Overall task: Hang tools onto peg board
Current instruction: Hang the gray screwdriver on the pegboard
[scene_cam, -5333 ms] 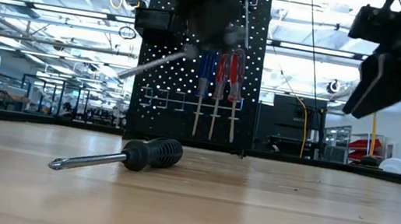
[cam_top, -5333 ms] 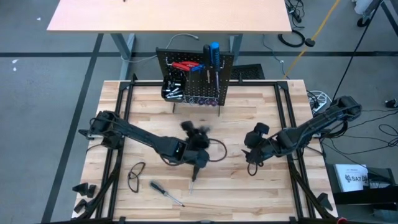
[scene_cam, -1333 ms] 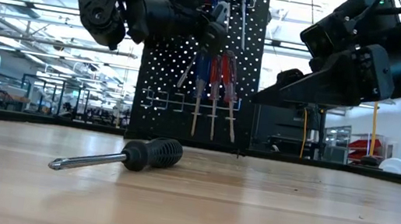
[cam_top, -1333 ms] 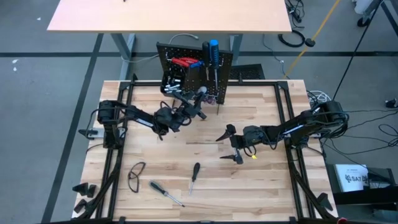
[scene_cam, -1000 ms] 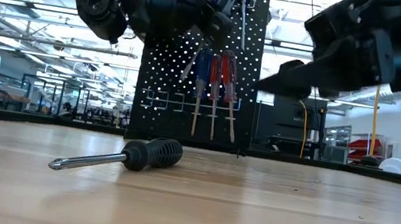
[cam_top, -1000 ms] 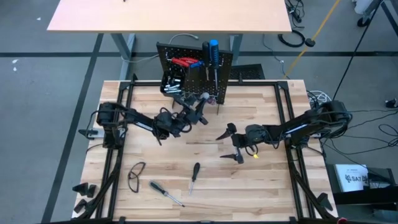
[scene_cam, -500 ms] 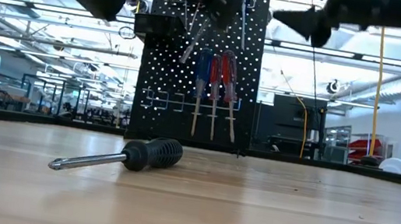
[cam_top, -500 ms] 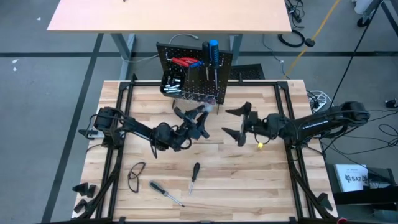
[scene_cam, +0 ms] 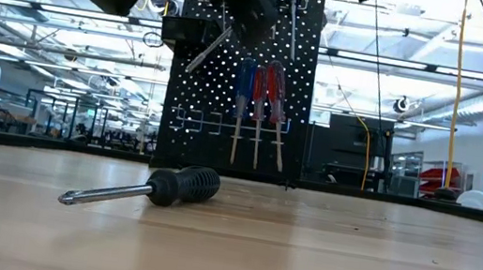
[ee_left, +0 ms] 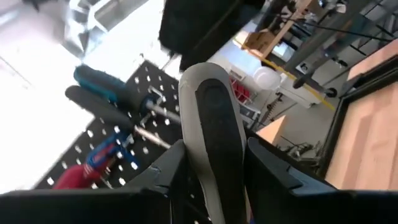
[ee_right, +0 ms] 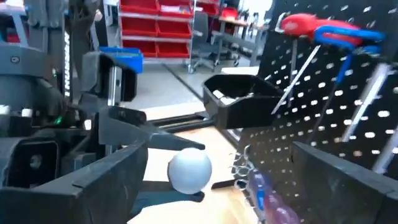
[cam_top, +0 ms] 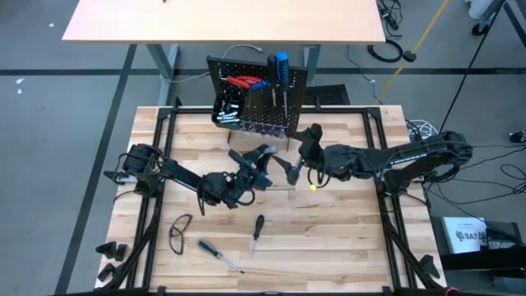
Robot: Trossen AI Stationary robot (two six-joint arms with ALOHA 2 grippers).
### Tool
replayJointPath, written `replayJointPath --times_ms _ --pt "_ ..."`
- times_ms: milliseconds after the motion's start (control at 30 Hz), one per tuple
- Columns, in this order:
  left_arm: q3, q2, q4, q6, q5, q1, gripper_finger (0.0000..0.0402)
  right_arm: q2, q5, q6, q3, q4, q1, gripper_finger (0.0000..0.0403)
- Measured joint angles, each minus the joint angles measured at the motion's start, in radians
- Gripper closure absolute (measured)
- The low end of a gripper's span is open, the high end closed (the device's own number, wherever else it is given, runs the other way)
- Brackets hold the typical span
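- High view puts the left hand [cam_top: 256, 164] at frame centre, just below the peg board [cam_top: 256, 103], clamped partway closed on a grey-handled screwdriver [cam_top: 265, 153]. In the left wrist view that handle [ee_left: 211, 130] fills the gap between the two fingers [ee_left: 168, 171], so the hold looks firm.
- Right hand [cam_top: 297, 160] sits just right of it in the high view, jaws spread wide and holding nothing; its wrist view looks between its open fingers at the rounded end of the grey handle [ee_right: 189, 169], close ahead.
- Handling, as a judgement: the screwdriver is light and rigid, and its bulbous handle is smooth and probably a little slippery. The handle's thick middle is the safest place to grip; the thin steel shaft [scene_cam: 205, 47], tilted at the upper left of the low view, would pivot if pinched alone.
- Peg board, upper centre of the high view, already carries several tools: red- and blue-handled screwdrivers [scene_cam: 263, 86] hang upright in the low view, with a blue-and-black one [cam_top: 279, 70] above them.
- Small black bin [cam_top: 226, 113] at the board's left side holds a jumble of silvery metal pieces; what they are cannot be told.
- Desk [cam_top: 345, 238], lower left of centre in the high view: a black-handled screwdriver [cam_top: 257, 228], a second screwdriver [cam_top: 215, 253] and a dark looped item [cam_top: 180, 230] lie loose.
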Motion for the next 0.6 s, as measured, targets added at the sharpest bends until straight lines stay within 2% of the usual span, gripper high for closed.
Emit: replayJointPath --times_ms 100,233,433,600 --pt "-0.011 0.0 0.015 0.053 0.04 -0.013 0.0276 0.03 -0.014 0.053 0.063 -0.096 0.0 0.0041" --pt "-0.018 0.0 0.035 0.102 0.087 -0.017 0.0276 0.063 -0.104 0.119 0.114 -0.179 -0.001 0.0062" --pt "-0.018 0.0 0.043 0.123 0.127 -0.002 0.0276 0.074 -0.091 0.145 0.124 -0.187 0.003 0.0087" --pt "-0.018 0.0 0.041 0.123 0.136 0.004 0.0276 0.074 -0.015 0.14 0.124 -0.197 0.005 0.0135"
